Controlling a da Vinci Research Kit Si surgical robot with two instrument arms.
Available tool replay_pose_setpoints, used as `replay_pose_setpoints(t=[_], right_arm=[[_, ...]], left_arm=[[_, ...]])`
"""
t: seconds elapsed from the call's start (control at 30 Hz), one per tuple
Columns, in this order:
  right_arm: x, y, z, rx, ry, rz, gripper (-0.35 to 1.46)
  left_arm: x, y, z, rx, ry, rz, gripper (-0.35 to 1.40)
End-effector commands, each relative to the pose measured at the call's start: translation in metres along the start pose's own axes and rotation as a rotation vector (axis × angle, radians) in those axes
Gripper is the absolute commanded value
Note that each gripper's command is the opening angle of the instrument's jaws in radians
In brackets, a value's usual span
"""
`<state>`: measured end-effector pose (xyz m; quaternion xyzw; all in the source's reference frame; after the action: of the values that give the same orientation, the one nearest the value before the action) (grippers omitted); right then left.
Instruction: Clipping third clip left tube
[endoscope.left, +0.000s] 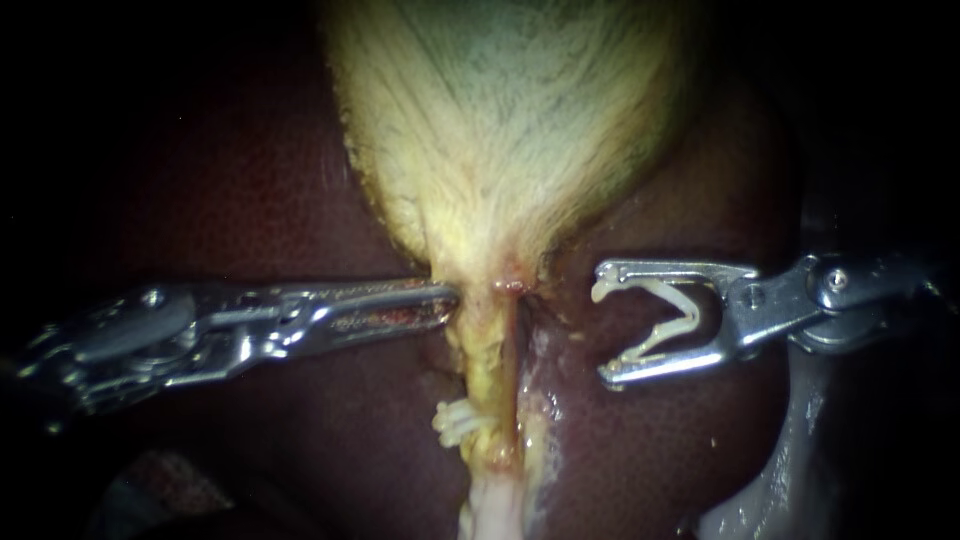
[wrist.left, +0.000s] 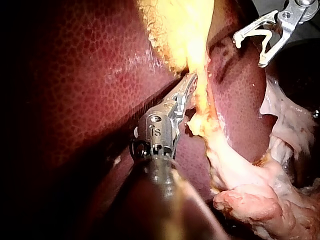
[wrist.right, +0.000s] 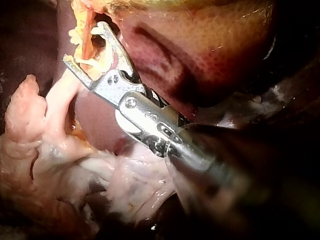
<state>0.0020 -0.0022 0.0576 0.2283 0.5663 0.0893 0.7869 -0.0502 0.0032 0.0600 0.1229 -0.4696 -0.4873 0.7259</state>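
Surgical bench: dark liver (endoscope.left: 250, 200) and pale gallbladder (endoscope.left: 500, 120) under close endoscope light.

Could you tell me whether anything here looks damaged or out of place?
Nothing stands out. The right instrument holds a white clip squarely between its jaws, clear of the tissue. The left instrument meets the yellow tissue under the gallbladder.
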Motion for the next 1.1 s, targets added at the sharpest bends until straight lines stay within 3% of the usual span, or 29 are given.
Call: replay_pose_setpoints(t=[0.03, 0.17, 0.37, 0.67, 0.93, 1.1], right_arm=[[0.0, -0.0002, 0.0002, 0.003, 0.001, 0.0, 0.6], [0.0, -0.0004, 0.0015, 0.016, 0.002, -0.002, 0.6], [-0.0008, -0.0009, 0.0053, 0.021, 0.002, 0.082, 0.6], [-0.0039, -0.0013, 0.0123, 0.042, -0.003, 0.165, 0.6], [-0.0069, 0.0007, 0.0144, 0.035, -0.006, 0.172, 0.6], [-0.0079, 0.0019, 0.0148, 0.03, -0.004, 0.171, 0.6]], left_arm=[[-0.0002, 0.0, -0.0002, 0.001, 0.001, -0.001, -0.35], [-0.0007, 0.0005, -0.0015, 0.006, 0.004, -0.003, -0.35], [-0.0004, 0.0014, -0.0039, -0.008, -0.003, -0.001, -0.35], [-0.0012, 0.0023, -0.0065, -0.023, -0.017, -0.008, -0.35], [-0.0014, 0.0014, -0.0071, -0.026, -0.021, -0.01, -0.35], [-0.0015, 0.0005, -0.0075, -0.03, -0.025, -0.011, -0.35]])
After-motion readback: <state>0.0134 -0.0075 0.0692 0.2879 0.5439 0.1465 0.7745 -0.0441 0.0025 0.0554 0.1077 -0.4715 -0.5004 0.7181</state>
